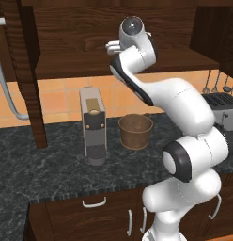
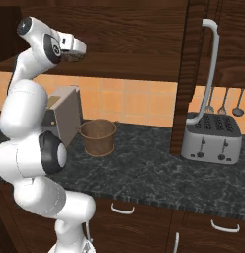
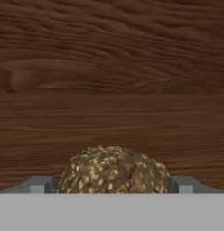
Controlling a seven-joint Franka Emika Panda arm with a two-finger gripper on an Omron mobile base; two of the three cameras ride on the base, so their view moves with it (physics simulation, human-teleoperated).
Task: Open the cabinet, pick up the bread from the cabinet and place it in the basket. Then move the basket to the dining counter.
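The cabinet stands open, its left door [image 1: 25,70] and right door [image 2: 186,74] swung out toward me. My gripper [image 3: 114,185] reaches in over the wooden shelf [image 1: 90,66]. A round seeded bread [image 3: 114,170] lies on the shelf between my two fingertips [image 3: 40,185], which stand against its two sides; the gripper is closed on it. From the base views the gripper [image 2: 77,49] sits at shelf height. The round woven basket [image 1: 135,131] stands below on the black counter, and is also visible as the basket [image 2: 98,136]. The dining counter is out of view.
A grey coffee machine [image 1: 93,124] stands left of the basket on the black granite counter [image 1: 52,164]. A toaster [image 2: 212,138] sits at the right under the open door's long handle [image 2: 208,74]. Utensils [image 2: 223,106] hang on the tiled wall.
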